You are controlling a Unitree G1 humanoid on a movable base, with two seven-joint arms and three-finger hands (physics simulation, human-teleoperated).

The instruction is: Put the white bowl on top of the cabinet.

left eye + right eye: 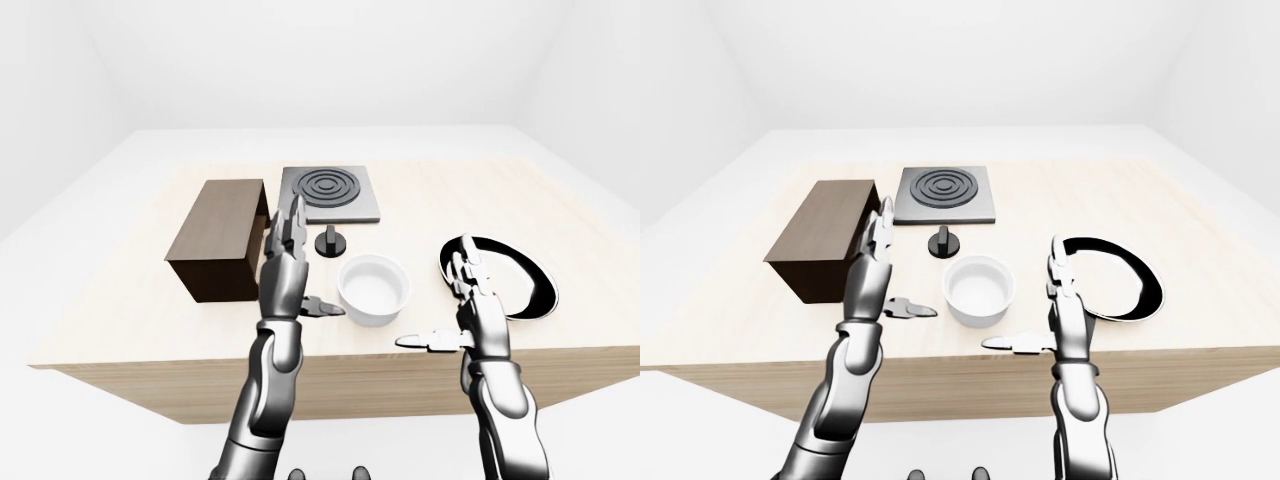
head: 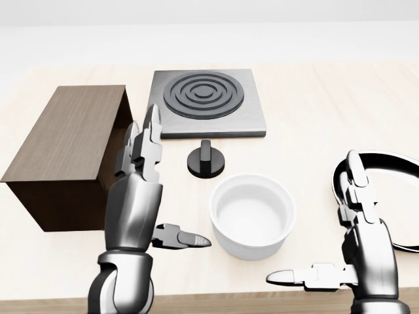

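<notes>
The white bowl (image 2: 252, 214) sits near the table's (image 2: 314, 111) near edge, between both released, empty hands: left hand (image 2: 141, 190), right hand (image 2: 357, 242). The right hand partly hides the black plate (image 2: 393, 163); the cabinet (image 2: 69, 150) stands toward the left edge.

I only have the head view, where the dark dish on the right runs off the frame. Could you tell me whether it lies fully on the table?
Observer: Yes. In the left-eye view the dish is a whole round, and the table shows beyond it on the right.
Operator: Thank you. Is there table to the left of the cabinet?
Observer: Yes. The cabinet stands well in from the table's left edge, with a broad strip of wood showing there.
Operator: And where does my right arm come up?
Observer: It rises from below the table's near edge. The right hand, fingers open, shows against the dish's left rim, to the right of the white bowl.
</notes>
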